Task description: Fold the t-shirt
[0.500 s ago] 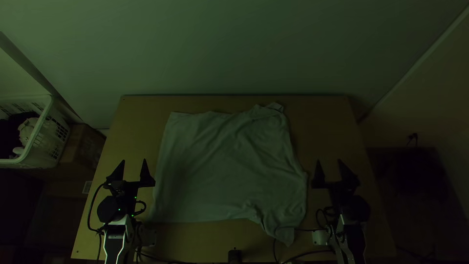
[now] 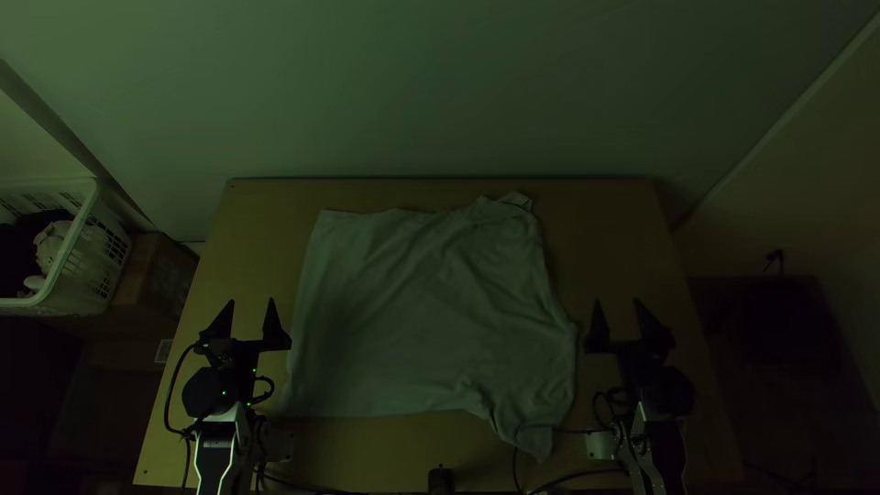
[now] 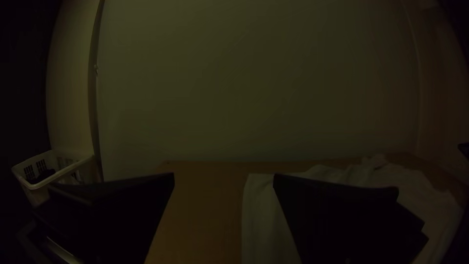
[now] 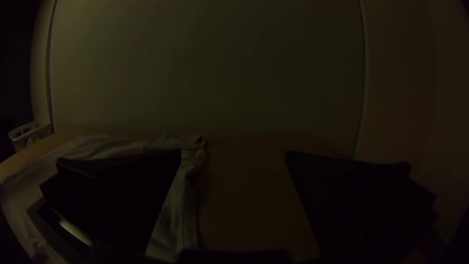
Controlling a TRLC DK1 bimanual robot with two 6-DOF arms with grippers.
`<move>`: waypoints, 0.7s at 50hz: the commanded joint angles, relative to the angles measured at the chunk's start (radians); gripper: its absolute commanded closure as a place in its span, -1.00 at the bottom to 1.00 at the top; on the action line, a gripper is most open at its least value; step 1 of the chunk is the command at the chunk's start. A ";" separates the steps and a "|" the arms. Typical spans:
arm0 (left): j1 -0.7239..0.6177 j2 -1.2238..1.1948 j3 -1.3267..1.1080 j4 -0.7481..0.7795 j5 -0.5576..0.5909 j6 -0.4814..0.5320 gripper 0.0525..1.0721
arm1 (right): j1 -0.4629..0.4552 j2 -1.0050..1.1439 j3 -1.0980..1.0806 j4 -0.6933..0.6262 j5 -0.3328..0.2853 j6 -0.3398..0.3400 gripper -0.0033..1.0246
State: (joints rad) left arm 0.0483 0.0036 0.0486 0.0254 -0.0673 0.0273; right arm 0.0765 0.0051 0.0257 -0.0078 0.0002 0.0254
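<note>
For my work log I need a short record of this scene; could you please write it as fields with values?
task item: light t-shirt
cloth state: spread, wrinkled; a narrow end points toward the near edge
surface: wooden table
left gripper: open, beside the shirt's left side
right gripper: open, beside the shirt's right side
held: nothing
nearby: white basket left of the table, dark and pale contents, not identifiable

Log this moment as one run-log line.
t-shirt: spread, wrinkled, on table | left gripper: open, empty | right gripper: open, empty | folding: not yet done
</note>
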 commanded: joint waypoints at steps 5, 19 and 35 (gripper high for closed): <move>0.004 -0.004 -0.047 -0.013 0.001 0.005 -0.91 | 0.005 -0.008 -0.017 -0.011 0.006 0.007 -0.91; 0.012 -0.004 -0.046 -0.024 0.032 0.020 -0.91 | 0.057 -0.005 -0.017 -0.011 0.004 0.025 -0.91; 0.019 -0.004 -0.041 -0.025 0.035 0.022 -0.91 | 0.080 -0.010 -0.013 0.040 0.058 0.021 -0.91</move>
State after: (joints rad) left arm 0.0563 0.0036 0.0486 0.0200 -0.0334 0.0353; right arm 0.1673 0.0051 0.0257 0.0006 0.0200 0.0326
